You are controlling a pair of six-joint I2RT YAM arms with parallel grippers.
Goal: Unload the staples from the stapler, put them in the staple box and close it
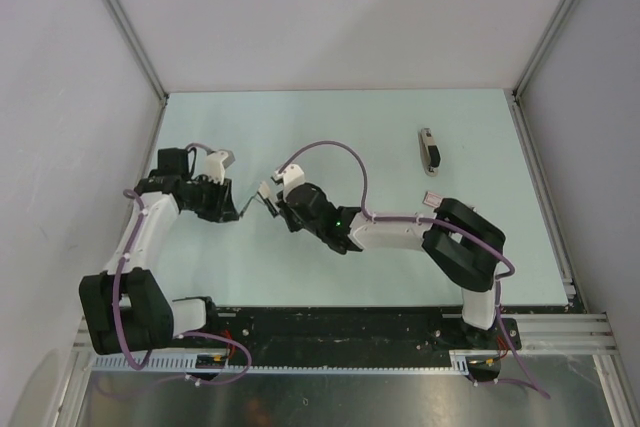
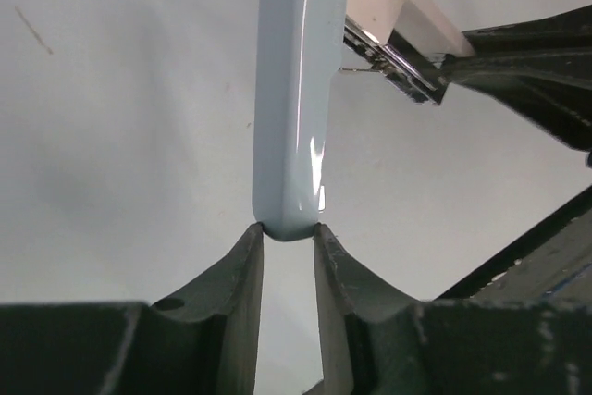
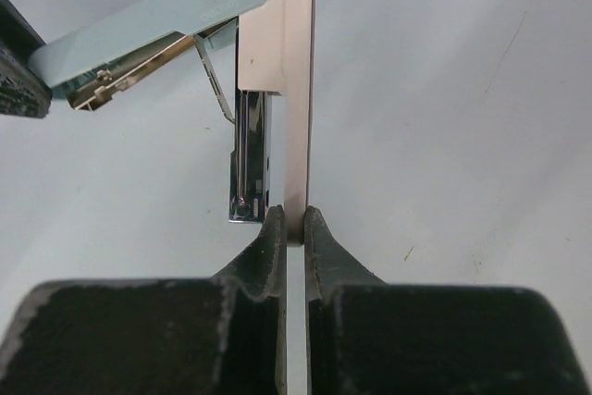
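The stapler [image 1: 266, 193] is held between the two arms over the counter [image 1: 380, 127], left of the middle; it is swung open to a wide angle. The left jaws are clamped on the rounded end of the pale blue cover [image 2: 294, 99], one finger against each side; the right jaws are pressed together on the thin edge of the beige base [image 3: 298, 108], near its free end.

The step in hand is judged to be the baring of the magazine [image 3: 250, 154] so that the staples can be got out. To do this well, the base is best held fixed by the right jaws while the cover is drawn back by the left, slowly and along the arc of the hinge (a straight pull could drag the slick cover out of its shallow grip). Only the tip of the cover is caught, so a firm squeeze is called for; the thin wire link [image 3: 215, 76] between cover and magazine is to be spared any twist.

The one container is the chrome magazine, set against the base; whether staples lie in it cannot be told, since only its side and end are shown. A small beige-and-dark bar [image 1: 430, 148] lies on the counter well apart to the right; what it is cannot be made out.
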